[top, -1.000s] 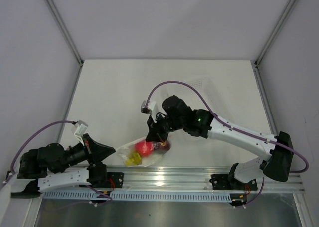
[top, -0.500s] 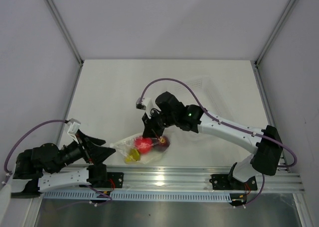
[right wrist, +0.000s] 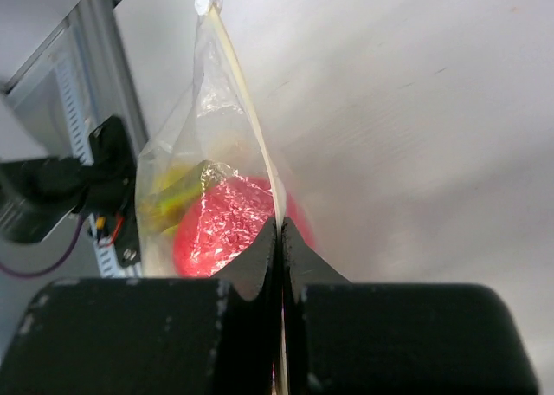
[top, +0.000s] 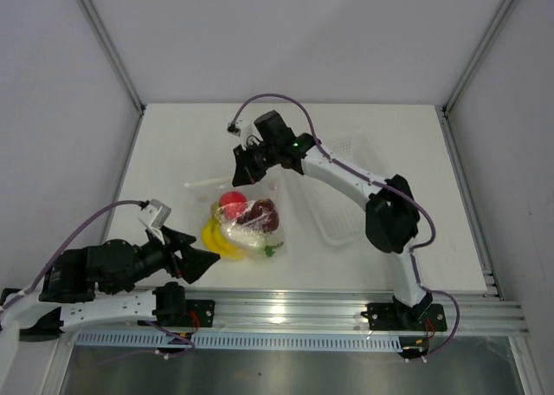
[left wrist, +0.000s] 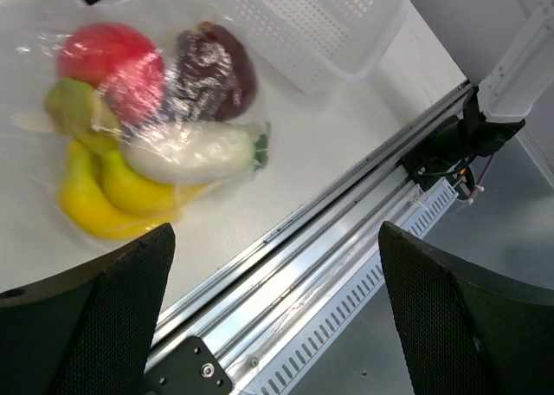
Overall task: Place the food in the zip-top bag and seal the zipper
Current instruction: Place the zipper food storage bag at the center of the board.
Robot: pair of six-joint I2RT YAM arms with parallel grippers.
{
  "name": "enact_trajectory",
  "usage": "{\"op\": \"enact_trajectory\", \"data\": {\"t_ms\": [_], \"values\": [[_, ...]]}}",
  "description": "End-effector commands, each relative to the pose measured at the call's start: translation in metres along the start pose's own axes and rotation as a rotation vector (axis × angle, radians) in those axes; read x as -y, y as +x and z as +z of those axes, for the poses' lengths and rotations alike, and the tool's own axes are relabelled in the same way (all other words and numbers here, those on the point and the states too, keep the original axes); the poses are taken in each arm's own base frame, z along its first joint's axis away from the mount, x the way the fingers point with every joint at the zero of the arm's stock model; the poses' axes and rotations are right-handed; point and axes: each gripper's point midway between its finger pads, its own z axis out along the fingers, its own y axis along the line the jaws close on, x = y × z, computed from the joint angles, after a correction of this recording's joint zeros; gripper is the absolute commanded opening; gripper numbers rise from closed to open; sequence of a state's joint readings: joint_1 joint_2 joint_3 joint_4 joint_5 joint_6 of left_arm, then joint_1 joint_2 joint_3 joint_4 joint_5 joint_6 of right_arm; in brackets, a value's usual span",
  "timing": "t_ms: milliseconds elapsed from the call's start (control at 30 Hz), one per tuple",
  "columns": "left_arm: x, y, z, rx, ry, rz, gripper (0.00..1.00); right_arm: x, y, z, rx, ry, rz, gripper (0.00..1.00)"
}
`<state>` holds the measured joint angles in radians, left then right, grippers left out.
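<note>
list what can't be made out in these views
- the zipper: edge-on in the right wrist view, part of it behind the shut fingers of the right gripper; too thin in the top view, so sealed or not is unclear
- the food: the right wrist view shows little beyond the red fruit; the fingers cover the rest
- the tray: cut off by the top edge in the left wrist view

In the right wrist view the seal strip [right wrist: 245,100] of the bag [right wrist: 186,144] runs down into the pinched-together right gripper [right wrist: 279,230], and its lower end is hidden there. The red fruit [right wrist: 216,230] is half covered by that gripper. The bananas [right wrist: 173,191] are only a yellow-green blur. In the left wrist view the basket [left wrist: 320,22] is cut off by the top edge. The fingers [left wrist: 99,321] of the left gripper [left wrist: 275,235] are cut off by the bottom edge. A greenish piece [left wrist: 74,105] is too smeared to identify.
</note>
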<state>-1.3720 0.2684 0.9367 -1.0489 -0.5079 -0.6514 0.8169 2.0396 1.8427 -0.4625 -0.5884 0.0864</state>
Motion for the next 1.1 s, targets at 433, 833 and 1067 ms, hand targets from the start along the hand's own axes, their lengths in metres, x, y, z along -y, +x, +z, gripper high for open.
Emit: {"op": "enact_trajectory", "data": {"t_ms": [433,833,1067], "values": [[0.021,-0.021,0.019,0.088,0.042,0.066,1.00,0.146,-0.049,0.036,0.131,0.003,0.111,0.00],[0.024,-0.015,0.031,0.079,0.034,0.076,0.99,0.169,-0.019,0.064,0.100,0.033,0.163,0.13],[0.020,-0.014,0.029,0.086,0.023,0.053,1.00,0.172,-0.054,0.043,0.176,0.086,0.138,0.68]]}}
